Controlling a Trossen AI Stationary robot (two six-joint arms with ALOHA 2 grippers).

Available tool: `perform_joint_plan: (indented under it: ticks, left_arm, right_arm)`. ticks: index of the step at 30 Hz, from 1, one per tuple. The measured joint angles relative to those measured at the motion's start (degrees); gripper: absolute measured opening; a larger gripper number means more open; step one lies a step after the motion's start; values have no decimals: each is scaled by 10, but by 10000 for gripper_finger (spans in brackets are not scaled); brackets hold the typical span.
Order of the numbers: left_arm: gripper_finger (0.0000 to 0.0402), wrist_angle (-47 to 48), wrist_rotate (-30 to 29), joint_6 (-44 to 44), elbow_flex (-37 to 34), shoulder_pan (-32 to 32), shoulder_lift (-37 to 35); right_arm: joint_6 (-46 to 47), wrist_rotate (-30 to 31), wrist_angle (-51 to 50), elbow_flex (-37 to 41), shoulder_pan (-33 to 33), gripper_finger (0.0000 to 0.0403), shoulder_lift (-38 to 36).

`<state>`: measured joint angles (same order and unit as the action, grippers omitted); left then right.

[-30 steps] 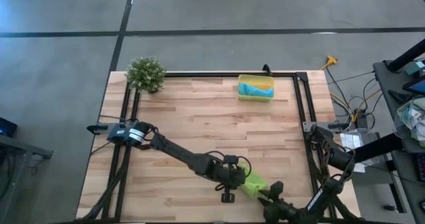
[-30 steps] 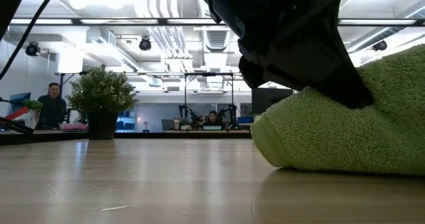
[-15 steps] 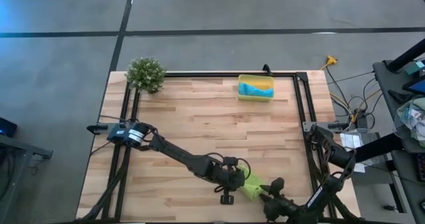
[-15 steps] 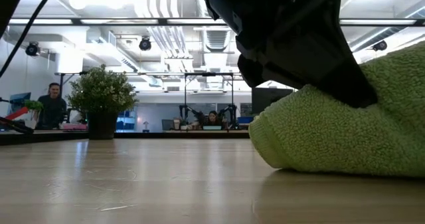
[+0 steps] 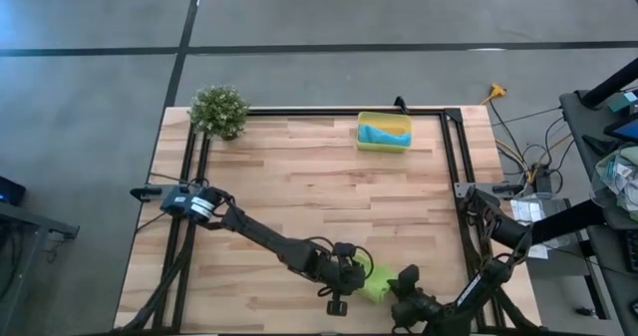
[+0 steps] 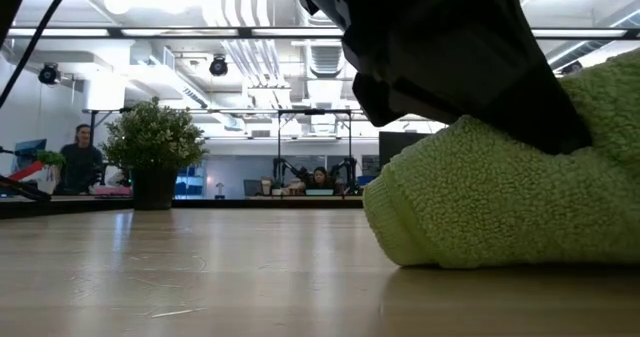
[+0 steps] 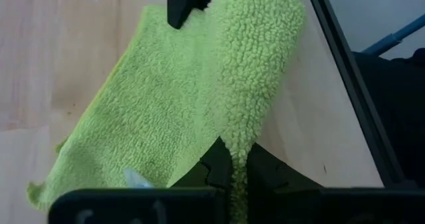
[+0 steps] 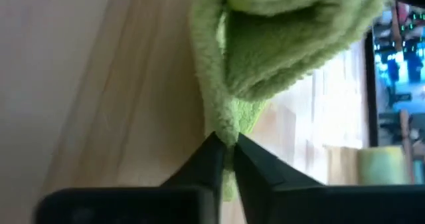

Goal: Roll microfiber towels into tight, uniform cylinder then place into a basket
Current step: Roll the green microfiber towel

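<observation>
Lime-green towel [image 5: 377, 282] lies well apart from the basket [image 5: 384, 144], long axis spanning both grippers; left gripper [image 7: 232, 171] and right gripper [image 8: 226, 147] each pinch opposite edges — both equally near.

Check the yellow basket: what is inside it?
The basket holds the turquoise towel. Whether it is tightly rolled, or anything lies under it, cannot be seen.

Both arms are matte black, slim jointed tubes. The left arm [image 5: 261, 238] has a silver-white band near its base, and black cables trail along the right arm [image 5: 503, 251].
</observation>
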<state>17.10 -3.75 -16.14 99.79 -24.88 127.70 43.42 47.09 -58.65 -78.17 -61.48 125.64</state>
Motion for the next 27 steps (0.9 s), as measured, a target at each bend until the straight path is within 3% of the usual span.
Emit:
perform_joint_plan:
  ticks: [2, 12, 21, 27]
  left_arm:
    - [2, 0, 0, 0, 0, -3, 0]
    - [2, -4, -15, -2, 0, -18, 0]
    - [2, -60, -13, 0, -17, -20, 1]
    - [2, -70, -12, 0, -29, -14, 1]
  right_arm:
    - [-36, -11, -3, 0, 3, 16, -1]
    - [-112, -22, -82, 9, 15, 9, 1]
    - [-129, 57, -81, 38, 18, 9, -3]
    - [-163, 71, -72, 38, 22, 9, -3]
